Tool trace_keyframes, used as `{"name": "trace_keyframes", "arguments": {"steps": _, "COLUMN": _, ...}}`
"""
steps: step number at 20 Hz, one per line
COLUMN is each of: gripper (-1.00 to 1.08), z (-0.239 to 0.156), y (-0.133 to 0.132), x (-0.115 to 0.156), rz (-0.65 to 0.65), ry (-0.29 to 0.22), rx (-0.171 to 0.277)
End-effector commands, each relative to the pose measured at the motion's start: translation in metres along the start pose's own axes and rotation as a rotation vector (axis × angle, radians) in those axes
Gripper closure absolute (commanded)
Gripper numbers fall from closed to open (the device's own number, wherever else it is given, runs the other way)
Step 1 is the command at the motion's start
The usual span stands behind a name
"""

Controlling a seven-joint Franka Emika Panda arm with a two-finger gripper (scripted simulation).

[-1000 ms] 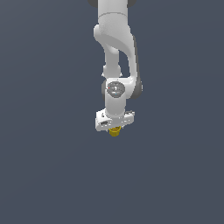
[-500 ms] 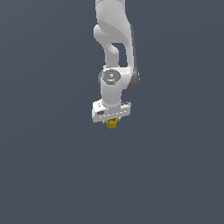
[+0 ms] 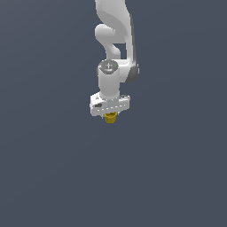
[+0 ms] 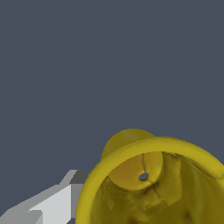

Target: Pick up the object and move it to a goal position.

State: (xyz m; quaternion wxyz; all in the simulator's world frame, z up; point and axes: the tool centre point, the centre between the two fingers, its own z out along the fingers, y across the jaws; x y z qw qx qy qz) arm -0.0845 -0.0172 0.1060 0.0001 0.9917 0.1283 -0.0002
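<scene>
Arm [image 3: 116, 40] comes down from the top centre of the exterior view, white links, wrist pointing straight down. Gripper [image 3: 110, 116] sits just above frame centre, its white crossbar body tilted slightly, higher on the exterior view's right.

Yellow cup [image 3: 110, 117] pokes out directly under the gripper body, centre of frame. Its body and front rim show; only the back of the rim is hidden by the gripper. It is far narrower than the gripper body. It touches nothing else: flat dark grey-blue background [image 3: 177, 177] all round it, no visible surface edge or shadow under it, so I can't tell whether it hangs in the air or sits low over a floor.

Wrist view: the cup [image 4: 153, 183] fills the lower right of the frame, very close to the camera. Thick rounded yellow rim, hollow inside, mottled yellow inner wall. Interior holds nothing; at the bottom there's a flat disc with a small dark hole in the middle. A narrower yellow base bulges beyond the rim, toward frame centre.

One finger [image 4: 57, 203] shows in the lower left of the wrist view, light grey with a darker tip, right up against the cup's outer wall. The other finger is out of frame.

Gripper state: reads as clamped on the cup, given the cup sits between the fingers with nothing else shown supporting it. Actual pad contact isn't resolvable in the exterior view.
</scene>
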Motion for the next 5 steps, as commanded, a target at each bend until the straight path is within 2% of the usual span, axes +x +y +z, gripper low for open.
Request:
{"name": "trace_keyframes", "arguments": {"steps": 1, "gripper": 1.08, "z": -0.0032, "y": 0.0007, "x": -0.0029, "rz": 0.0, "ry": 0.001, "rx": 0.0}}
{"name": "trace_keyframes", "arguments": {"steps": 5, "gripper": 1.08, "z": -0.0037, "y": 0.001, "x": -0.0026, "rz": 0.0, "ry": 0.001, "rx": 0.0}}
